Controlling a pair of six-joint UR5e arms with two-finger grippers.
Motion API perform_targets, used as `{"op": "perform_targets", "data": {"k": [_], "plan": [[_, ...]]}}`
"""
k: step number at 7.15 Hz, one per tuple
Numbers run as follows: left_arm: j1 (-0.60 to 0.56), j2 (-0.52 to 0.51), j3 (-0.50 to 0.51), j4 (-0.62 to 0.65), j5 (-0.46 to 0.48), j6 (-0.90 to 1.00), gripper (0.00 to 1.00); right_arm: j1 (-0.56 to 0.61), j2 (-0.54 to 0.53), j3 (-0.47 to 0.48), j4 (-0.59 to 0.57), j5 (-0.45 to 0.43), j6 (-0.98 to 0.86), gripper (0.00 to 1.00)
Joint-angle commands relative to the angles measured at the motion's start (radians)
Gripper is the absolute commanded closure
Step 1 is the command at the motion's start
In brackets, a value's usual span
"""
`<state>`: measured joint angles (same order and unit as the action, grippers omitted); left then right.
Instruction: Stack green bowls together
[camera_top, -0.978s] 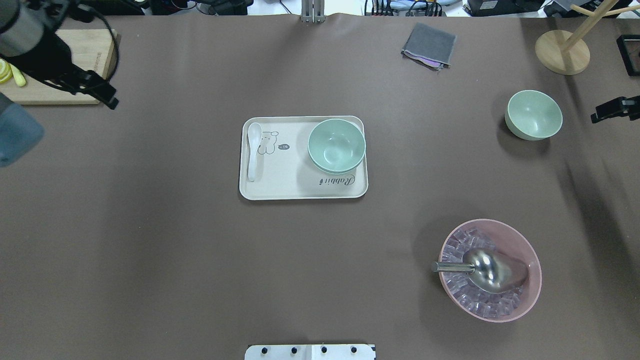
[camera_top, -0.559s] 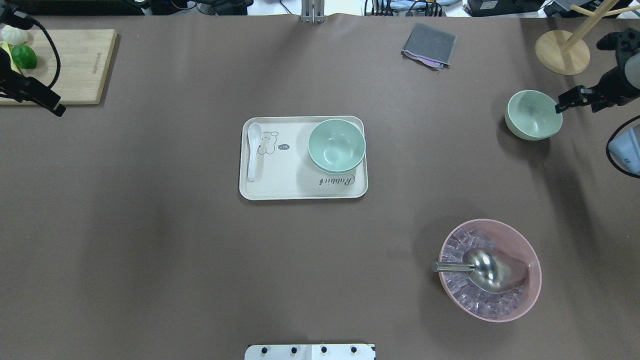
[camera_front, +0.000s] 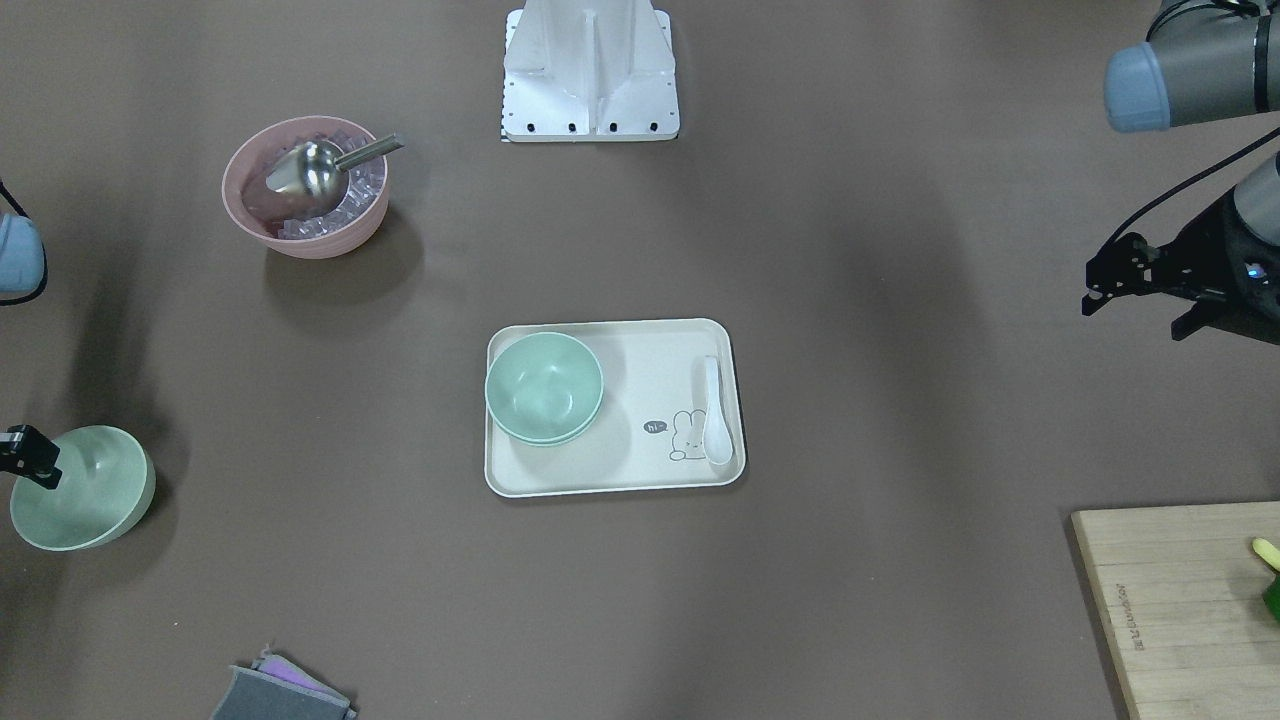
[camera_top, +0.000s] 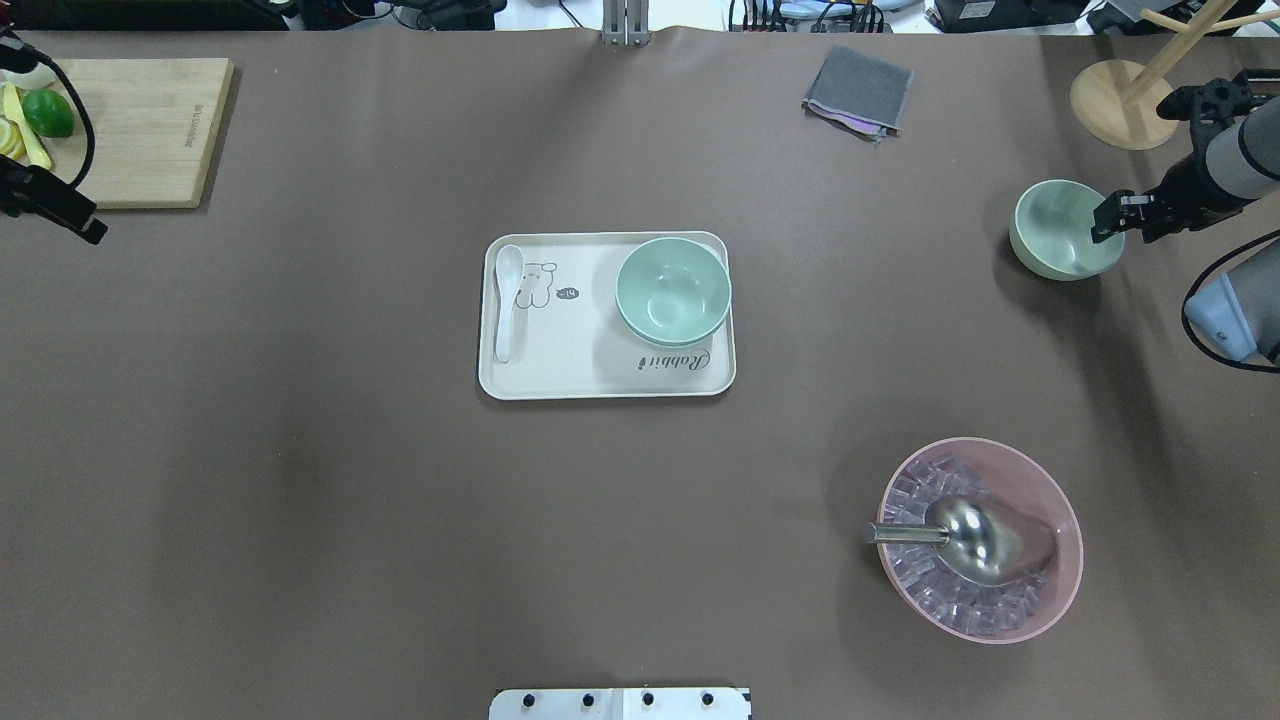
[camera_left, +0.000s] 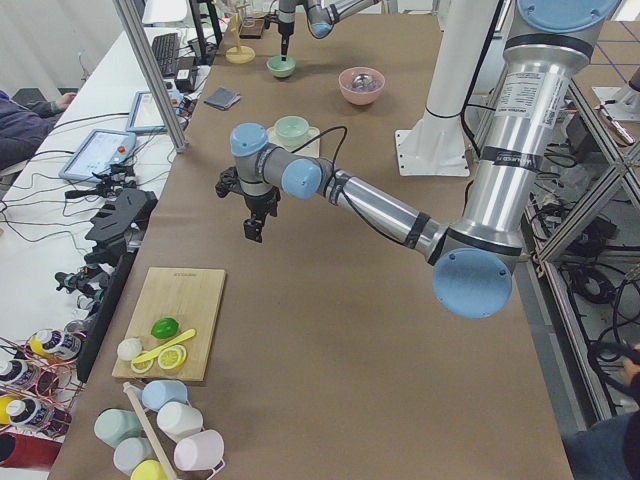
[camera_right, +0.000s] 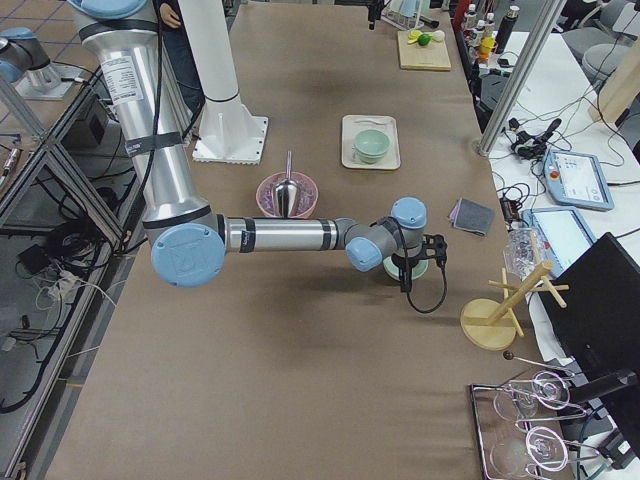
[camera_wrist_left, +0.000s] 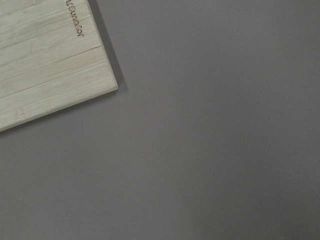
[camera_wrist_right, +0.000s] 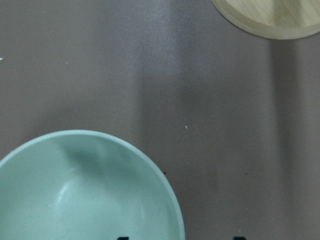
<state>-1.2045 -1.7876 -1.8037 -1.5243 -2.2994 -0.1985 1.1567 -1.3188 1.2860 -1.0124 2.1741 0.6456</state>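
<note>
While two green bowls (camera_top: 672, 290) sat nested on the tray (camera_top: 560, 375) mid-frame, the third bowl (camera_top: 1055, 240) stood upper right, with the right gripper (camera_top: 1103, 220), jaws wide, over its rim; the left gripper (camera_top: 88, 226), upper left, hid its jaws.

green bowls (camera_top: 672, 285): 3 | pink bowl (camera_top: 1050, 490): 1 | metal scoop (camera_top: 985, 540): 1 | tray (camera_top: 570, 350): 1 | white spoon (camera_top: 507, 300): 1 | cutting board (camera_top: 150, 130): 1 | grey cloth (camera_top: 860, 88): 1 | wooden stand (camera_top: 1124, 104): 1 | whole lime (camera_top: 48, 113): 1

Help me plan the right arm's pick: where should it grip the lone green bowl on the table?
Probably the rim nearest the right gripper, coming straight down, one finger inside the wall and one outside. The lone green bowl sits upright, mouth open, and its thin rim suits a pinch.
</note>
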Motion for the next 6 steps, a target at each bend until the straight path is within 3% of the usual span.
{"op": "perform_targets", "data": {"k": [1, 3, 5, 6], "plan": [[0.0, 0.001, 0.001, 0.0, 0.0, 0.001, 0.02, 0.0, -0.003, 0.006, 0.0, 0.001, 0.003, 0.69], [0.0, 0.001, 0.004, 0.0, 0.0, 0.001, 0.02, 0.0, -0.003, 0.007, 0.0, 0.001, 0.003, 0.78], [0.0, 0.001, 0.006, 0.0, 0.0, 0.001, 0.02, 0.0, -0.003, 0.009, 0.0, 0.003, 0.003, 1.0], [0.0, 0.005, 0.009, 0.0, 0.001, 0.001, 0.02, 0.0, 0.001, 0.012, 0.0, 0.004, 0.005, 1.0]]}}
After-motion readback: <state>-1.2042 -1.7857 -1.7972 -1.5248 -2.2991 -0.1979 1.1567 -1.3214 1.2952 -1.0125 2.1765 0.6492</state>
